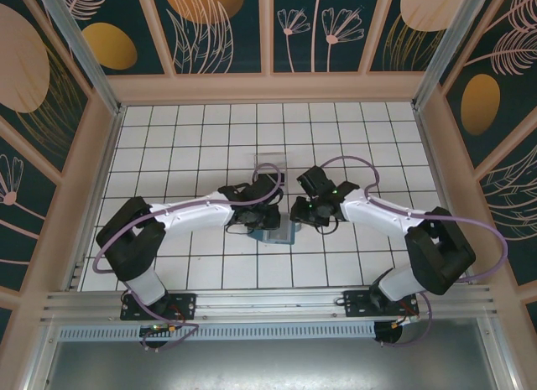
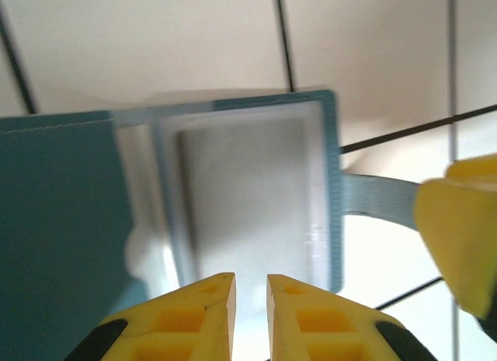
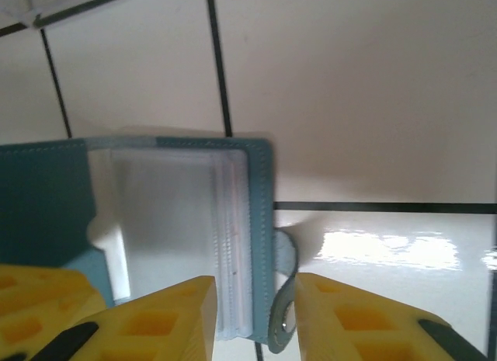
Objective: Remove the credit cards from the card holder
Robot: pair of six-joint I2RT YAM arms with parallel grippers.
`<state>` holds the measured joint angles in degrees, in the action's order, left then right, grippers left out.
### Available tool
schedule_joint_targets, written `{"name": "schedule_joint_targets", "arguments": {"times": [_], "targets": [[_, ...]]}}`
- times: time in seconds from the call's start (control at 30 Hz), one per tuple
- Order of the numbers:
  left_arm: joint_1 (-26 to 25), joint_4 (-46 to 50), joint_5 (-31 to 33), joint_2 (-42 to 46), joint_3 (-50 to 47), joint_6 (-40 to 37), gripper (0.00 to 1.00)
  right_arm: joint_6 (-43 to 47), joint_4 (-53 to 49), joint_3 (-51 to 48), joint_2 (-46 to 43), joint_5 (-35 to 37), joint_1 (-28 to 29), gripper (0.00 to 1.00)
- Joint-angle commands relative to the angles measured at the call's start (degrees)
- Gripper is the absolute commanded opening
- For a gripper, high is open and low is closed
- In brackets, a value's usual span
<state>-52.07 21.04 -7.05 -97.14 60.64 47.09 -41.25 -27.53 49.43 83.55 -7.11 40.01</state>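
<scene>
1. Teal card holder was found open just ahead of the left end effector, fingers nearly pressed together; any grip could not be told.
2. The right end effector was partly spread over its strap edge.
3. Extraction was judged pending: a pale credit card, sleeved, must be pinched next.

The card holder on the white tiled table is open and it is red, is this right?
No. The card holder is teal-blue, not red, as the left wrist view shows. It is indeed open, on the white tiled table.
</scene>
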Motion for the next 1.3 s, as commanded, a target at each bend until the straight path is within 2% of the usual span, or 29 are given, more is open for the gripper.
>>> {"name": "schedule_joint_targets", "arguments": {"times": [0.0, 0.27, 0.4, 0.7, 0.9, 1.27], "targets": [[0.31, -5.35, -5.57, -0.68, 0.68, 1.16, 0.20, -0.82, -6.37, 1.38, -1.94, 5.97, -0.49, 0.34], [0.26, -8.83, -9.02, -6.87, 0.73, 0.93, 0.18, -3.27, -7.66, 2.00, -5.92, 7.11, -0.46, 0.35], [0.24, -9.31, -9.04, -8.30, 0.07, 1.10, 0.16, -3.90, -5.78, 2.58, -6.56, 4.50, -0.38, 0.35], [0.96, -7.75, -5.23, -5.18, -2.91, 1.14, 0.13, -5.61, 2.43, 0.80, -4.16, -3.24, -0.35, 0.35], [2.26, -9.18, -4.78, -2.43, -6.79, 2.03, 0.11, -5.92, 6.00, -0.45, -1.26, -5.28, -0.46, 0.34], [4.48, -15.40, -8.39, 1.42, -12.33, 4.10, 0.08, -4.85, 11.77, 0.14, 4.65, -10.22, -0.81, 0.32]]}}
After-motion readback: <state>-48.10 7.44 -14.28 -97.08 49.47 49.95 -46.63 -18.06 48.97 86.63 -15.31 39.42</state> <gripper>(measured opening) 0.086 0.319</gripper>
